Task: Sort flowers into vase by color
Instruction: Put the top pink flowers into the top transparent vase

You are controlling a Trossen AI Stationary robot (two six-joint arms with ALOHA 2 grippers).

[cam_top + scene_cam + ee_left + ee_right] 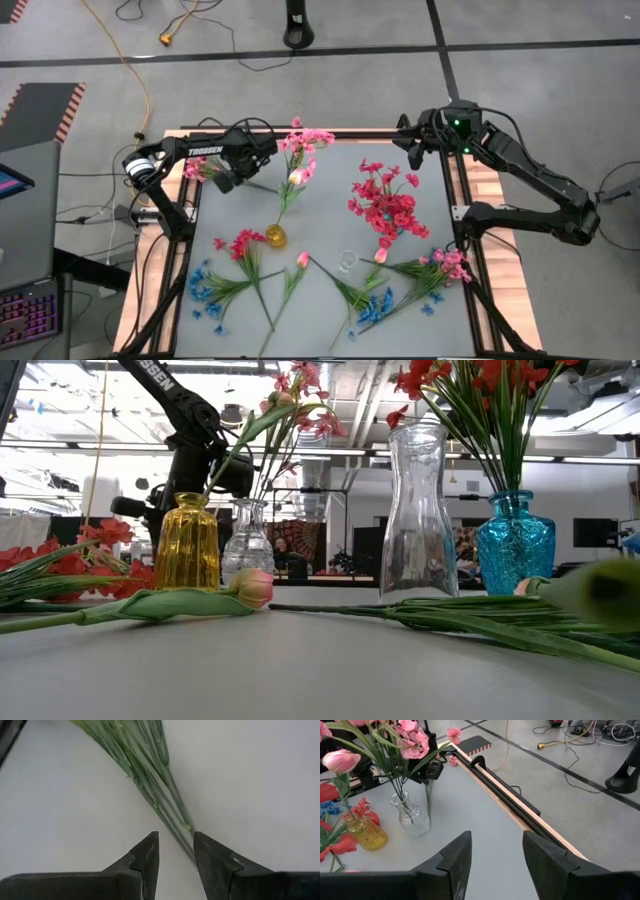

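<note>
yellow vase point(187, 542), blue vase point(514, 540), pink flowers point(303, 140)

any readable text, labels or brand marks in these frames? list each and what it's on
"TROSSEN": white letters on the left arm, read in the high view.
"SSEN": the end of the same marking, on the arm in the low view; the rest is cut off by the frame.
Nothing else readable: the vases, the flowers and the table carry no visible labels.
</note>
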